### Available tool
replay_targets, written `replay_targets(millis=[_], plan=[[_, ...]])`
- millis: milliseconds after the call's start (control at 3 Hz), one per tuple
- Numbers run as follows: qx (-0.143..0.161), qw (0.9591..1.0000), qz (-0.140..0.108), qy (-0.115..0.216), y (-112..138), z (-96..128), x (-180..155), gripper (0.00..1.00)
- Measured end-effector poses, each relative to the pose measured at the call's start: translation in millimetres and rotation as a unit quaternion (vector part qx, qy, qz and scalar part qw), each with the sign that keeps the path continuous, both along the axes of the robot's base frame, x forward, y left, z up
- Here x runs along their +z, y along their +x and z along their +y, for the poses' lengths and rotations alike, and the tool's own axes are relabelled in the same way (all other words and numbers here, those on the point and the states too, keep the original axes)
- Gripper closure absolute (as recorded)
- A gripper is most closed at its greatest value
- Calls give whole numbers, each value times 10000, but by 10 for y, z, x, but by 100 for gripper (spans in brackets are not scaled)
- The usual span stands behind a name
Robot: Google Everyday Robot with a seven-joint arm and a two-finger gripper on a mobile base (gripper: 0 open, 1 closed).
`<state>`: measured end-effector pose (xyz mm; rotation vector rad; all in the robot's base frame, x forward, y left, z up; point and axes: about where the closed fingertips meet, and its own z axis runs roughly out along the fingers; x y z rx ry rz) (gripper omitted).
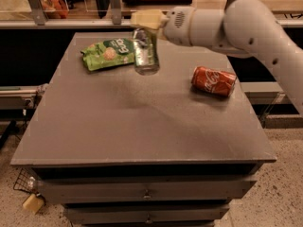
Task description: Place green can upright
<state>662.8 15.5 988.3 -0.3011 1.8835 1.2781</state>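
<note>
The green can (146, 55) has green and white print and a silver end at the bottom. It hangs nearly upright in my gripper (145, 28), near the back middle of the grey table (142, 126). The gripper's cream fingers are shut on the can's upper part. The can's lower end is clear of the table. My white arm (236, 25) reaches in from the upper right.
A flat green snack pouch (107, 54) lies just left of the can. A red cola can (214, 81) lies on its side at the right. Drawers sit under the table's front edge, and a shelf rail runs behind it.
</note>
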Motion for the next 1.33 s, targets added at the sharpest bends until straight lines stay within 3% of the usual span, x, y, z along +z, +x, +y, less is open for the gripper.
replay_targets(millis=[333,667,1000,1333], plan=[[139,9992,-366,-19,-138,-380,11,100],[56,9965,-826,60,-173,-371,49,100],[-93,9875,-1561,201,-287,-475,125,100],[-244,9683,-2467,298,-465,-666,350,100]])
